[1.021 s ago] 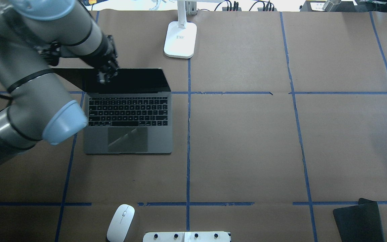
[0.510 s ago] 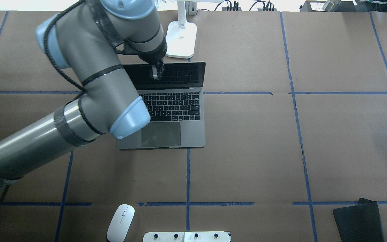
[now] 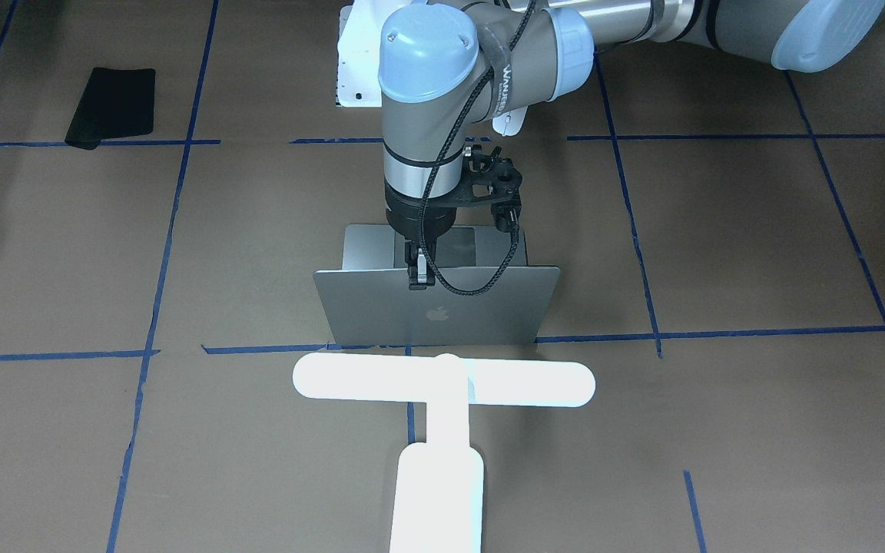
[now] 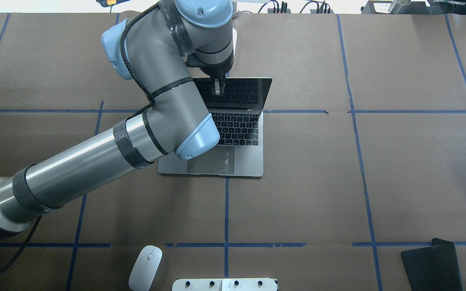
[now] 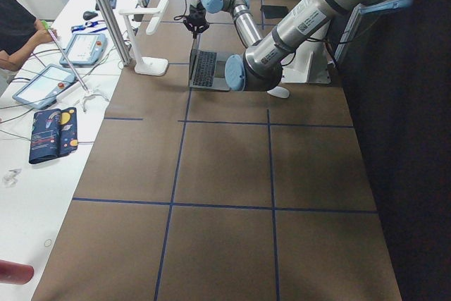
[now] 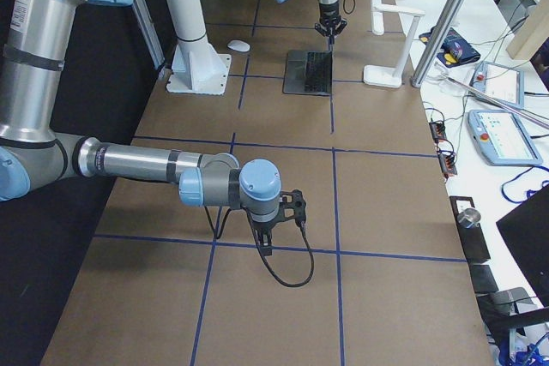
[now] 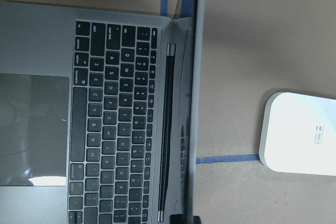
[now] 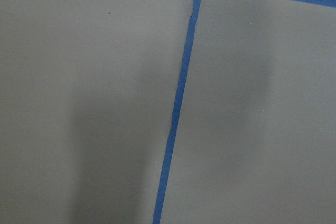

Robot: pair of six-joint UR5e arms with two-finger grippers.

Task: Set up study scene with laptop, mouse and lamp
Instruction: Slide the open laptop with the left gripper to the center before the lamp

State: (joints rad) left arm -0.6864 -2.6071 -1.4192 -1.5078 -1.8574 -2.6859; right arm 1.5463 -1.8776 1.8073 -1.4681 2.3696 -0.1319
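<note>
The open grey laptop (image 4: 249, 161) stands mid-table, its lid (image 3: 442, 315) upright with the logo facing the lamp. My left gripper (image 4: 217, 87) is shut on the lid's top edge (image 3: 417, 280). The left wrist view shows the keyboard (image 7: 115, 119) and the lid edge-on. The glowing white lamp (image 3: 442, 382) stands just behind the laptop; its base shows in the left wrist view (image 7: 299, 132). The white mouse (image 4: 145, 268) lies at the near edge. My right gripper (image 6: 266, 246) hangs over bare paper far to the right; I cannot tell its state.
A black mouse pad (image 4: 431, 264) lies at the near right corner. The white bolted pedestal (image 4: 225, 285) sits at the near edge beside the mouse. Blue tape lines divide the brown paper. Tablets and cables lie beyond the far edge (image 6: 497, 135).
My left arm has drawn the laptop to the right, from the left cell to in front of the lamp. The lid now stands more upright. Mouse and mouse pad have not moved.
</note>
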